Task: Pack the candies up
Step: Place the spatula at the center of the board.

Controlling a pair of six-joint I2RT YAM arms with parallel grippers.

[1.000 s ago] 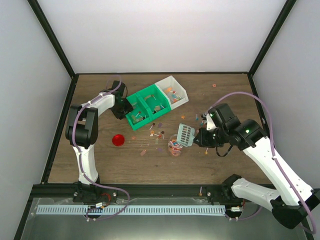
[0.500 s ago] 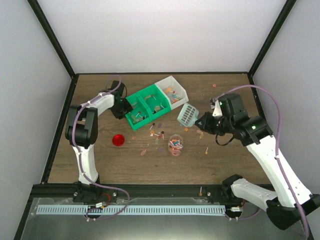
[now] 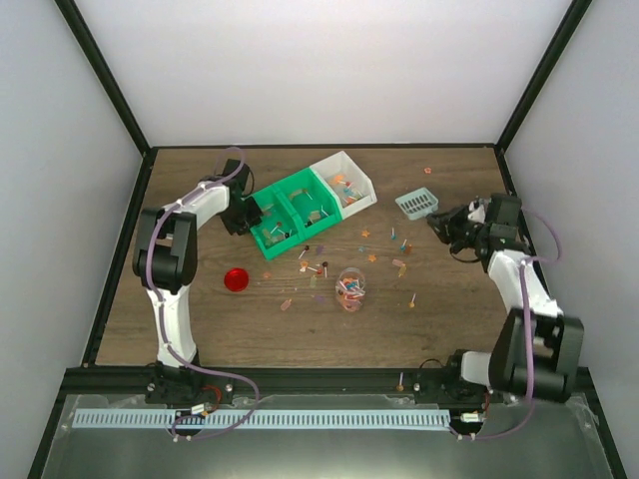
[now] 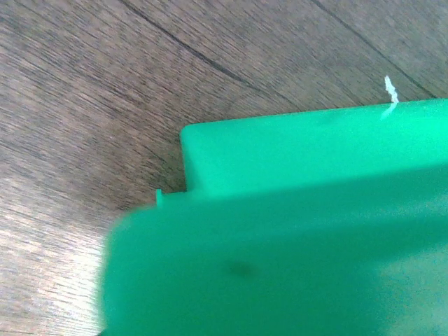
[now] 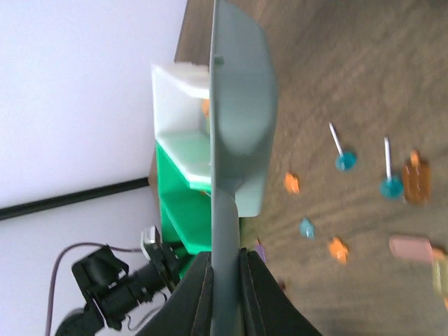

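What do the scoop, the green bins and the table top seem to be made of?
The scoop looks like matte, pale blue-green moulded plastic, with slots. The green bins look like smooth, evenly coloured plastic with rounded corners. The table shows brown wood grain: real wood or laminate, I cannot tell.

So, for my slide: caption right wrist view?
Right gripper shut on pale blue-green slotted scoop, with candies scattered on wooden table.

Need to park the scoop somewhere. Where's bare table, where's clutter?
Bare: the strip of table along the near edge, in front of the red lid and the clear jar. The far-right corner beyond the bins is nearly bare, with one stray piece. Crowded: loose candies between bins and jar, spreading right toward the scoop.
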